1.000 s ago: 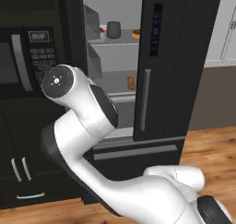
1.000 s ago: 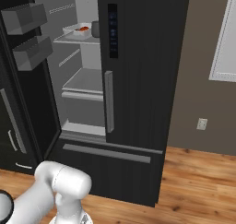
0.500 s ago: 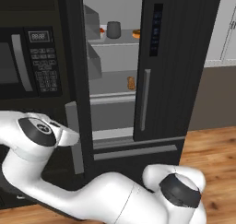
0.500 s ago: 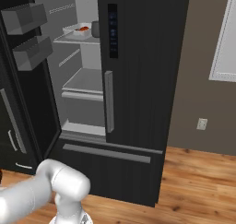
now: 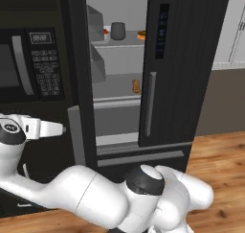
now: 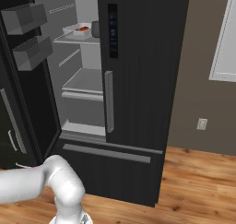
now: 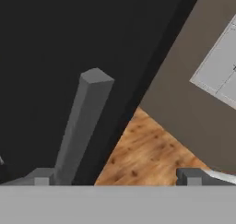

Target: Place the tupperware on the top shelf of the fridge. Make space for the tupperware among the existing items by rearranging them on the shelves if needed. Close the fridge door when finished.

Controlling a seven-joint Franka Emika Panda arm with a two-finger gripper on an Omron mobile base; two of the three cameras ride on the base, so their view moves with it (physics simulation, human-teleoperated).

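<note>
tupperware [image 6: 78, 30]: one, top shelf [image 6: 76, 38] | jar [image 5: 117, 30]: one | tool [image 7: 115, 177]: wide, empty

Black fridge [image 6: 143, 80] with pale-grey top shelf [image 5: 122, 44], white tupperware [image 6: 77, 31] holding red-brown food, dark grey jar [image 5: 117, 30].

Tupperware [image 6: 79, 31] on top shelf [image 6: 76, 39] beside jar [image 5: 117, 31]
</note>
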